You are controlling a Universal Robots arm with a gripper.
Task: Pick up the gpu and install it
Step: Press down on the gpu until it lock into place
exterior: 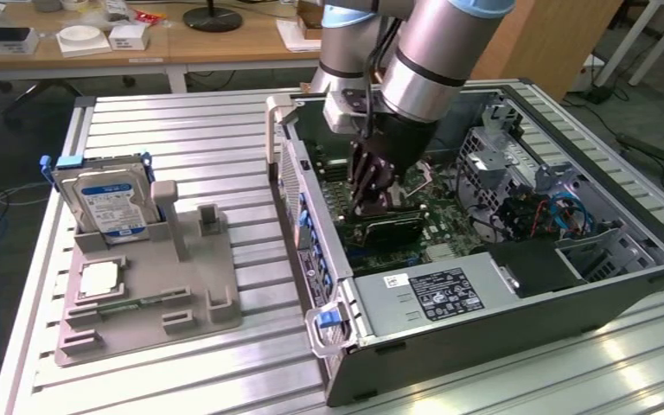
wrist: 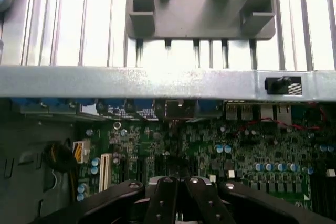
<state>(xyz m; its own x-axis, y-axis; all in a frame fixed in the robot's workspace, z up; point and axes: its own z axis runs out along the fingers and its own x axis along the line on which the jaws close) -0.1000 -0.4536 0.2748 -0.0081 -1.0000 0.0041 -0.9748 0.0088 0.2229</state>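
Observation:
My gripper [exterior: 362,206] reaches down into the open computer case [exterior: 332,259], with its dark fingers pressed together over the green motherboard [exterior: 448,212]. Just below the fingertips lies the gpu [exterior: 392,232], a flat black card resting among the board's slots. The tips seem to touch or hover at the card's far edge; I see nothing clamped between them. In the wrist view the gripper [wrist: 178,184] is shut, and beyond it stretch the motherboard [wrist: 236,145] and the case's metal wall [wrist: 157,82]. The gpu is hidden in that view.
On the slatted table [exterior: 194,130], at the exterior view's left, a grey holder tray [exterior: 194,294] carries a silver hard drive [exterior: 107,203], a processor chip [exterior: 101,278] and a green memory stick [exterior: 136,303]. The power supply [exterior: 436,294] and drive cage [exterior: 517,173] crowd the case.

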